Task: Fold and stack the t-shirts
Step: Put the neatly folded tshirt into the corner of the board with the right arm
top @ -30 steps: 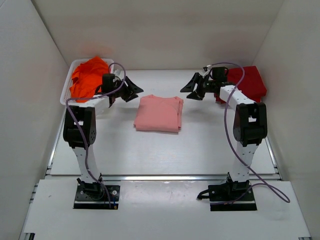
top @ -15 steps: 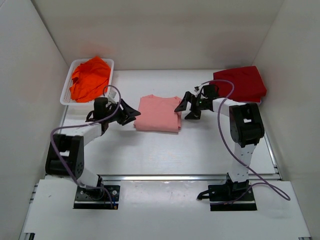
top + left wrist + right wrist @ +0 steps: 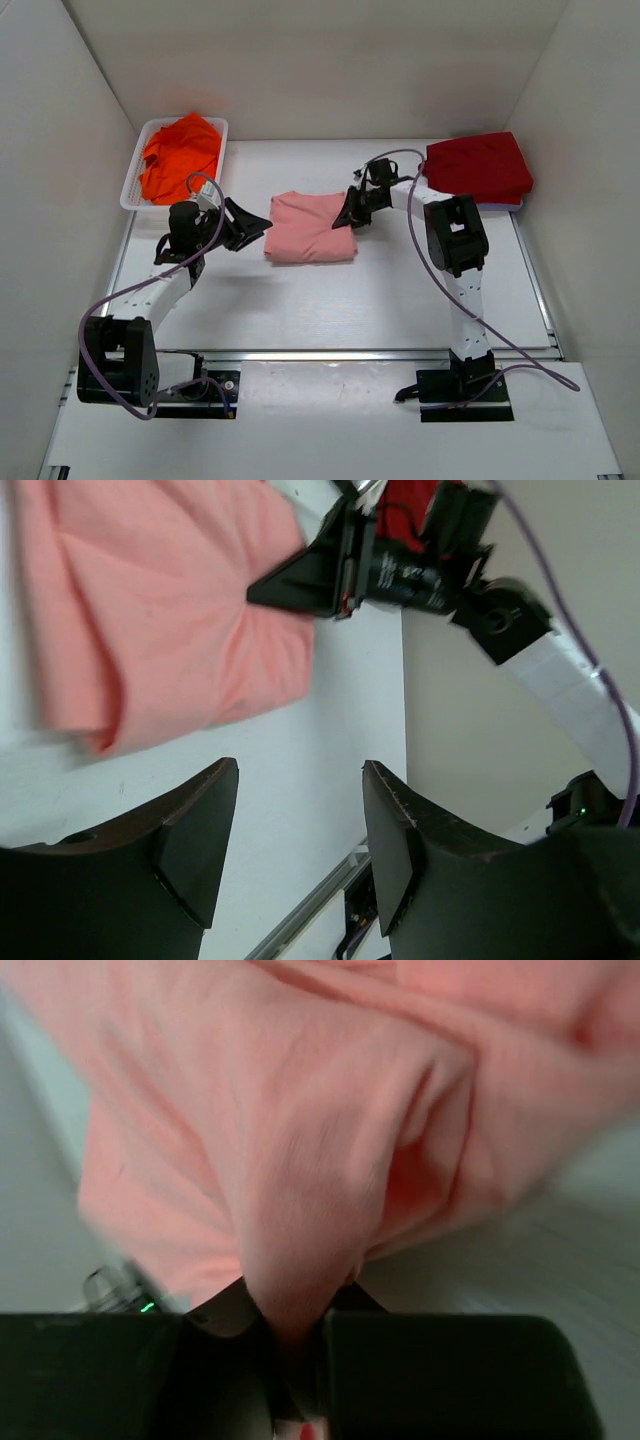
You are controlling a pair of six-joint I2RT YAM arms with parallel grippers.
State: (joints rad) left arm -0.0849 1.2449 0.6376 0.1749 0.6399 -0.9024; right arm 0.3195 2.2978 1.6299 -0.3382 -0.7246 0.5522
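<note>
Three shirts on show: the salmon-pink shirt lies folded mid-tabletop, the dark red shirt sits far right, and the bright orange shirt is bunched in the white basket far left. Over on the pink one's right edge, the right gripper has its fingers pinched on a fold of cloth. Just beside its left edge, the left gripper hovers with fingers spread wide, gripping nothing.
</note>
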